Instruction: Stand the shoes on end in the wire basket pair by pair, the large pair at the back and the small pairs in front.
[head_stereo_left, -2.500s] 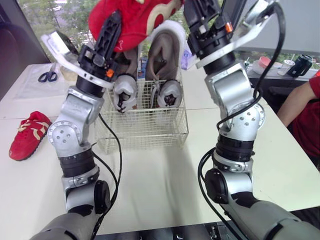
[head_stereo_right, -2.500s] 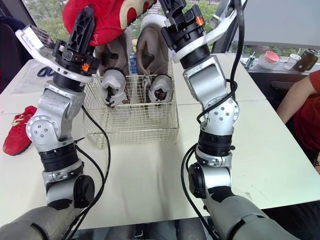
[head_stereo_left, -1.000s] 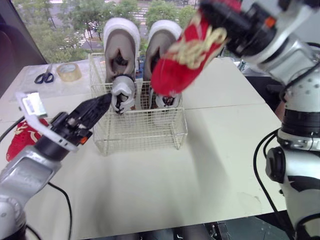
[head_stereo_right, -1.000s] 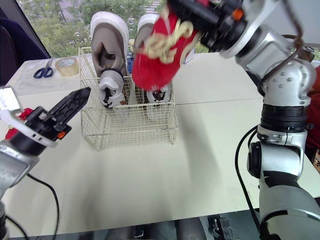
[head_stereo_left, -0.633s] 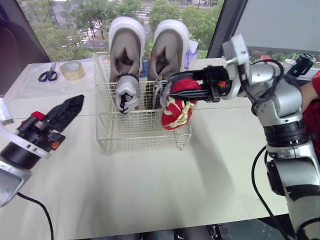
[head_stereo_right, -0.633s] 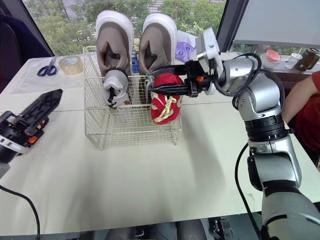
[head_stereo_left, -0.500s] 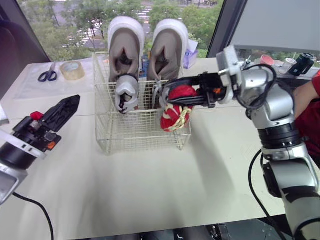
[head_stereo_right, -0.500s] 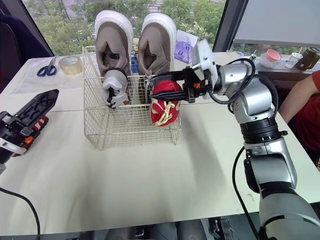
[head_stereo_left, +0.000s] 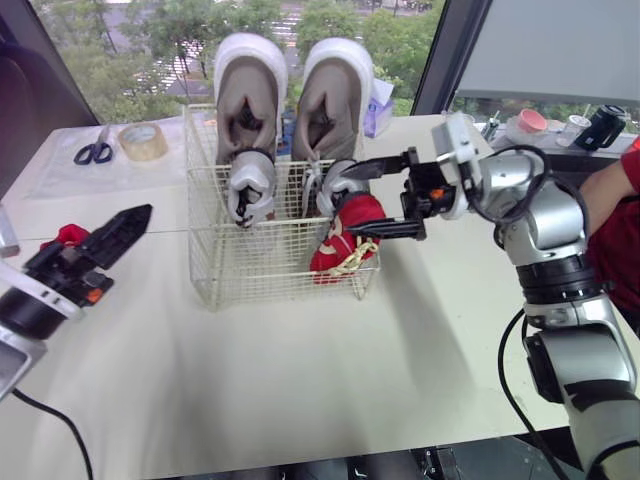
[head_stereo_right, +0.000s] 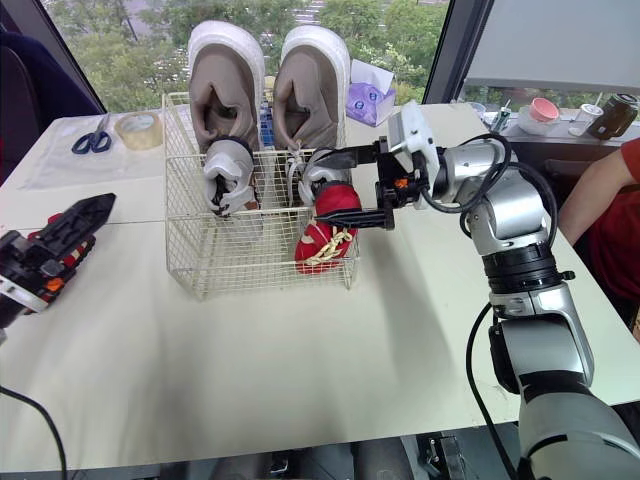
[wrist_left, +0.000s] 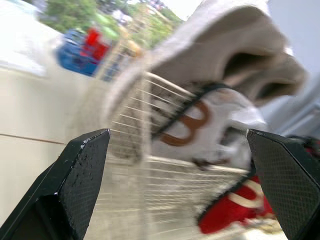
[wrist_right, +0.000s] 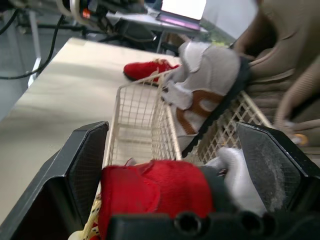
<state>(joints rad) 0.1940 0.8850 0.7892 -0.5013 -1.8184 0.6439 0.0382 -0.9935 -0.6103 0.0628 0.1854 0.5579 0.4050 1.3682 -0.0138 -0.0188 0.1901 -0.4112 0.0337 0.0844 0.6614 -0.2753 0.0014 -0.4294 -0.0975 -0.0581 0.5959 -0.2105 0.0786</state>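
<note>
Shoe (head_stereo_left: 345, 238) sat front-right in the basket (head_stereo_left: 250, 275), my right claw (head_stereo_left: 385, 197) spread around it; left claw (head_stereo_left: 138, 214), agape, should fetch its mate (head_stereo_left: 68, 235).

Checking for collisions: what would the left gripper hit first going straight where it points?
The left gripper would probably meet the wire basket side wall first, small grey shoe behind it.

A broad white matte table (head_stereo_left: 300, 370), its tops joined by thin seams, lies in even daylight. Behind the table, a tall glass window (head_stereo_left: 130, 50) shows green trees. Behind the table's right half leans a dark slanting window post (head_stereo_left: 438, 55), with a pale grey panel (head_stereo_left: 560, 45) beside it.
</note>
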